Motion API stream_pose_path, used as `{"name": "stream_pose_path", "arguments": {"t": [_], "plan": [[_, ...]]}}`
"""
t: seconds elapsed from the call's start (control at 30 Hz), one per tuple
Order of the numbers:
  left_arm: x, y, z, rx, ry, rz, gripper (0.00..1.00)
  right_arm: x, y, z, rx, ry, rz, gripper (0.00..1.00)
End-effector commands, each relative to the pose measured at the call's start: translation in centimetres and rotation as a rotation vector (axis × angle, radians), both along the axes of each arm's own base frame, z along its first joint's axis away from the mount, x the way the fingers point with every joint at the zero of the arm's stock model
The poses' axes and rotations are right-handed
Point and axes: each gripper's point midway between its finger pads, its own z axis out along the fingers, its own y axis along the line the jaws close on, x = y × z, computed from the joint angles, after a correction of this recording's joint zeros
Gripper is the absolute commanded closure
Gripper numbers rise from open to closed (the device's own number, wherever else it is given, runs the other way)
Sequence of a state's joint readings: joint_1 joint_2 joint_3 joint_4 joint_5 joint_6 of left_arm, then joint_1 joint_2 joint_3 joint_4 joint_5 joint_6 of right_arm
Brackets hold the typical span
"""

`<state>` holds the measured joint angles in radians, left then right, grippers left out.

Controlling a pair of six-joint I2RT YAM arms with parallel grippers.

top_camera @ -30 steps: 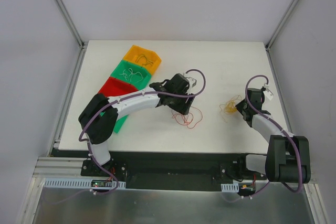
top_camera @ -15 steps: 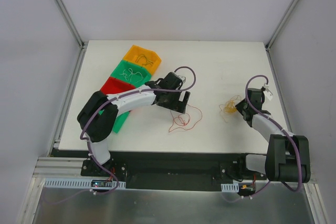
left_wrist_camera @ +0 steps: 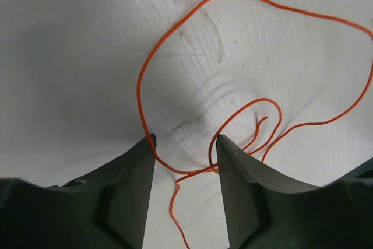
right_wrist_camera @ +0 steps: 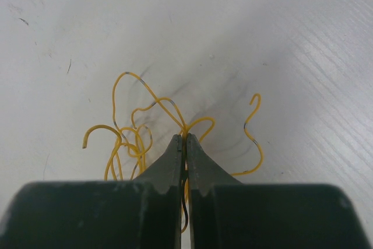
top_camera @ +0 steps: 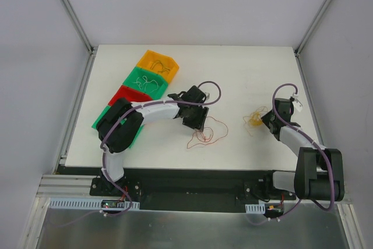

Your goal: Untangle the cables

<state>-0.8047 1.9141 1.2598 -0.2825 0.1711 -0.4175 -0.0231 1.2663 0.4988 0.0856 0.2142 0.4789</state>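
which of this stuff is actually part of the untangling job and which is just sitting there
Job: thin red wire between the fingers of the open left gripper; clump of thin yellow wires pinched by the right gripper.
Just there: row of orange, green and red plastic bins, thin wires inside; thick purple cables on the arms.

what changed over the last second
The left gripper came down toward the red wire on the table. The jaws stand open around it. The right gripper stays shut on the yellow wires, unmoved.
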Motion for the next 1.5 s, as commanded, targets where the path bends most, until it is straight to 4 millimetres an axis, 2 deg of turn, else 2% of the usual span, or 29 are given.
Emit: {"name": "stream_pose_path", "arguments": {"t": [0.0, 0.07, 0.2, 0.33, 0.47, 0.67, 0.87, 0.97, 1.1, 1.23, 1.47], "plan": [[-1.7, -0.3, -1.0, 0.016, 0.03, -0.022, 0.66, 1.5, -0.1, 1.4, 0.006, -0.055, -0.001, 0.99], [-1.6, 0.0, -0.6, 0.015, 0.01, -0.015, 0.79, 1.5, 0.0, 1.4, 0.011, -0.055, 0.003, 0.99], [-0.7, 0.8, 1.8, 0.009, -0.08, -0.003, 1.0, 1.4, -0.2, 1.4, 0.003, -0.056, -0.004, 0.99], [1.0, 2.2, 5.4, -0.011, -0.2, 0.022, 1.0, 1.5, 0.0, 1.4, 0.011, -0.057, 0.002, 0.99], [3.3, 5.0, 9.7, -0.046, -0.321, 0.079, 1.0, 1.4, -0.2, 1.4, 0.005, -0.055, -0.004, 0.99], [8.6, 13.0, 16.3, -0.007, -0.547, 0.274, 1.0, 1.5, 0.0, 1.3, 0.014, -0.052, 0.003, 0.99], [11.0, 19.5, 23.4, 0.026, -0.752, 0.399, 1.0, 1.6, 0.0, 1.2, 0.015, -0.048, 0.002, 0.99], [11.4, 22.3, 27.0, 0.042, -0.847, 0.462, 1.0, 1.6, -0.1, 1.1, 0.015, -0.045, 0.001, 1.0], [10.9, 25.3, 32.1, 0.049, -0.972, 0.531, 1.0, 1.6, 0.0, 0.8, 0.018, -0.041, 0.001, 0.99], [9.5, 27.1, 36.0, 0.06, -1.072, 0.569, 1.0, 1.6, 0.1, 0.7, 0.023, -0.036, 0.006, 0.99], [7.4, 29.4, 41.3, 0.121, -1.207, 0.596, 1.0, 1.7, 0.2, 0.6, 0.029, -0.035, 0.009, 0.99]]}}
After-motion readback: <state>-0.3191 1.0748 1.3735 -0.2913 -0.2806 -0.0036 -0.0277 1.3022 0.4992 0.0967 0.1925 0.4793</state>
